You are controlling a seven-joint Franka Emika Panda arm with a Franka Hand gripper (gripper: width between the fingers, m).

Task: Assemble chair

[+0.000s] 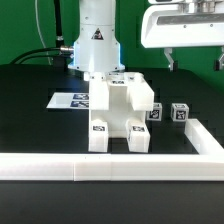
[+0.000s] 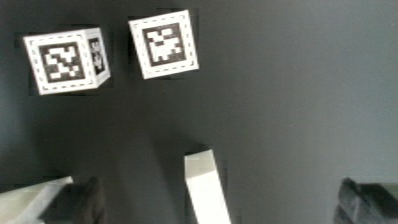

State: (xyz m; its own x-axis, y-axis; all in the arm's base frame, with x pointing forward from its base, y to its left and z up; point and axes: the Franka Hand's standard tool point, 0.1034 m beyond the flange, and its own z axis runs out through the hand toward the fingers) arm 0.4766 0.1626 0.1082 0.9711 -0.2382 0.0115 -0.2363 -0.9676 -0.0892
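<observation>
The jaws hang open and empty, high above the bench (image 1: 30,120) over its corner on the exterior view's right, well clear of everything below. Both fingers show dark under the white wrist body.

The large chair piece (image 1: 117,108), a white cluster of joined blocks, stands in the middle of the bench. Two square legs with tagged ends point toward the white rail (image 1: 100,168) that runs along the bench edge nearest the exterior camera. Just beside it, on the exterior view's right, stand two small cubes, one (image 1: 155,113) close to the big piece and the other (image 1: 180,112) a little farther out, apart from each other. Each shows a black-and-white tag.

The marker board (image 1: 72,100) lies flat toward the exterior view's left, in front of the arm's base (image 1: 95,40).

The wrist view looks down on both cubes (image 2: 68,62) and a narrow white strip (image 2: 205,180) lying apart from them; I cannot tell what that strip belongs to.
</observation>
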